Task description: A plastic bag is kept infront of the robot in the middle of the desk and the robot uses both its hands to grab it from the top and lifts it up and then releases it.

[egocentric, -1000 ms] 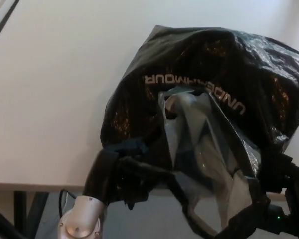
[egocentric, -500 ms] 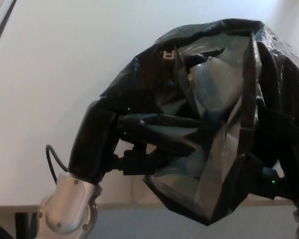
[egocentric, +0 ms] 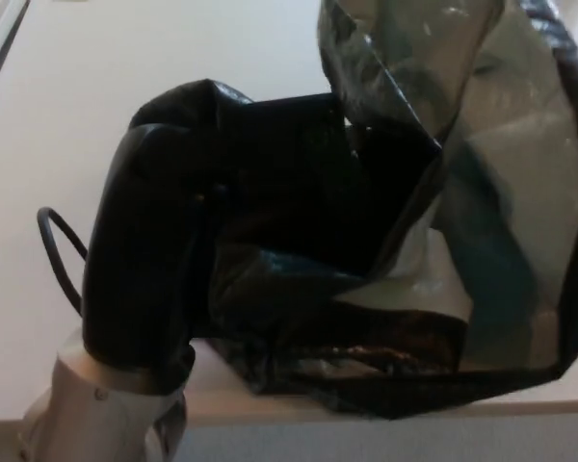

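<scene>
Here, the plastic bag [egocentric: 433, 192] is held up close to the head camera above the desk [egocentric: 125, 87], filling the right and centre of the view.

The black bag's mouth gapes toward the camera, its greyish inner lining showing at upper right; its long axis cannot be judged, as the top and right run out of view. The left hand [egocentric: 144, 260] comes in from lower left, black shell over a grey wrist, pressed into the bag's left edge; whether the fingers grasp the plastic cannot be told, since folds hide them. The right hand is not visible. The desk is pale and matt; its front edge crosses low in the view. A black cable [egocentric: 58, 250] loops beside the left wrist.
</scene>
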